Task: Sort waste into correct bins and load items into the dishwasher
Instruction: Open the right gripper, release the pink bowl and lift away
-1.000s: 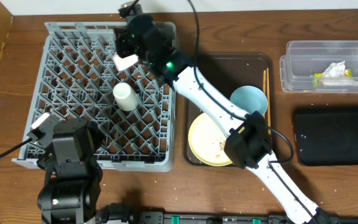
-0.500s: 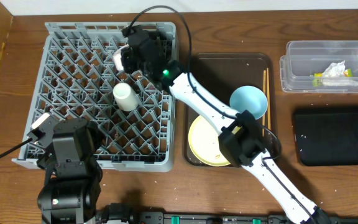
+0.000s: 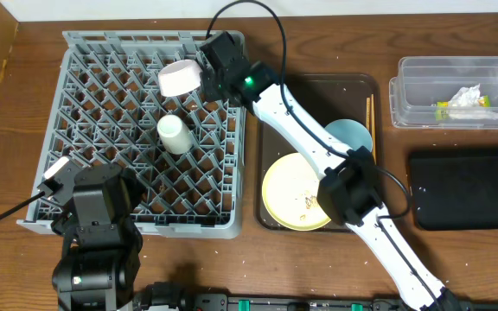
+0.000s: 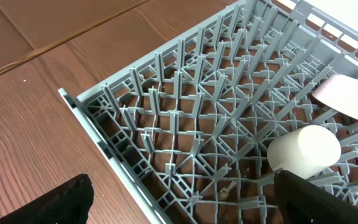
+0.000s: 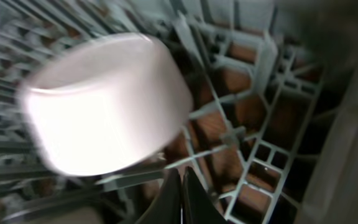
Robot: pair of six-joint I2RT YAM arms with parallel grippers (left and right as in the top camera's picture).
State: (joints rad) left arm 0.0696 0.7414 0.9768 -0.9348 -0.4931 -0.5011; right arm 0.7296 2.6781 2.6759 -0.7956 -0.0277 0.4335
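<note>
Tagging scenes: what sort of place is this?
Probably a lab tabletop staged as kitchen cleanup: grey dish rack, brown serving tray, clear tub and black tub on a wooden table.

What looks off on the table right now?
The white bowl looks tilted among the pegs at the far edge of the rack, not flat. The yellow plate in the tray has crumbs on it. Nothing looks broken.
</note>
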